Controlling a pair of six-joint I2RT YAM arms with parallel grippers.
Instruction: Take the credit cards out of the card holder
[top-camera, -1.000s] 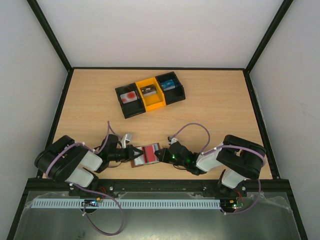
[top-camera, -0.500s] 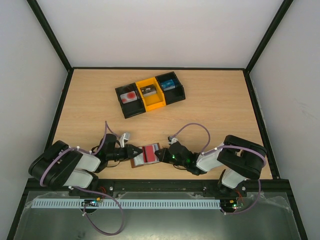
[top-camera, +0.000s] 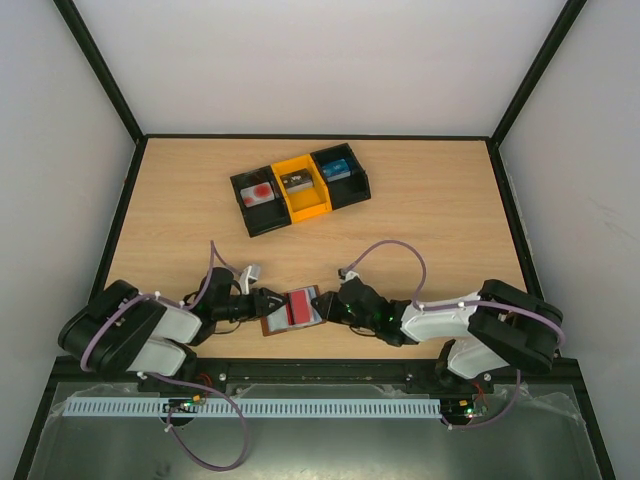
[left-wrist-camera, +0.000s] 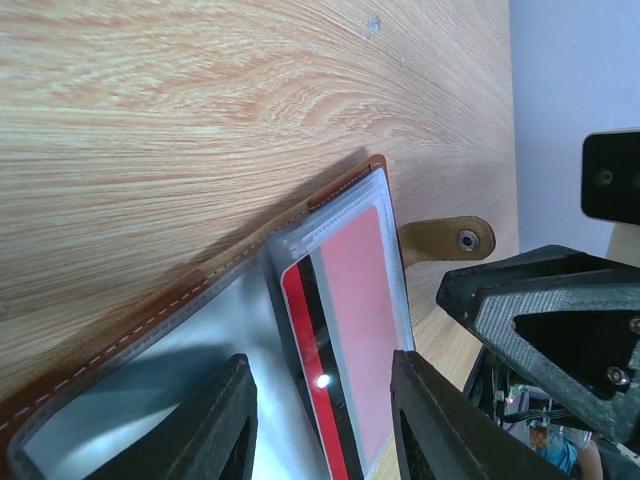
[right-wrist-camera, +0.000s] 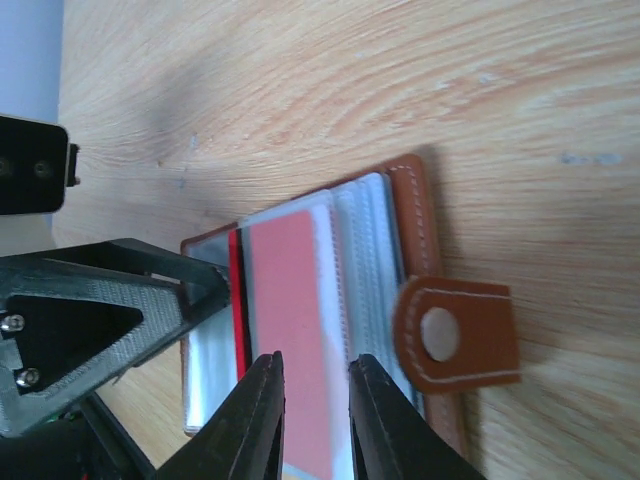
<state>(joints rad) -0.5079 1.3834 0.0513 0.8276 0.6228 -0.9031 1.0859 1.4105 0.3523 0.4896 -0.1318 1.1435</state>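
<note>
Black-and-yellow three-part tray (top-camera: 305, 212) toward the back of the wooden table (top-camera: 430, 235)

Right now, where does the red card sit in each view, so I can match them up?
Top external: red card low in the picture, just left of the middle.
Left wrist: red card lower centre, running off the bottom edge.
Right wrist: red card lower centre-left, running off the bottom edge.
Shared landmark: the brown card holder that holds it.
</note>
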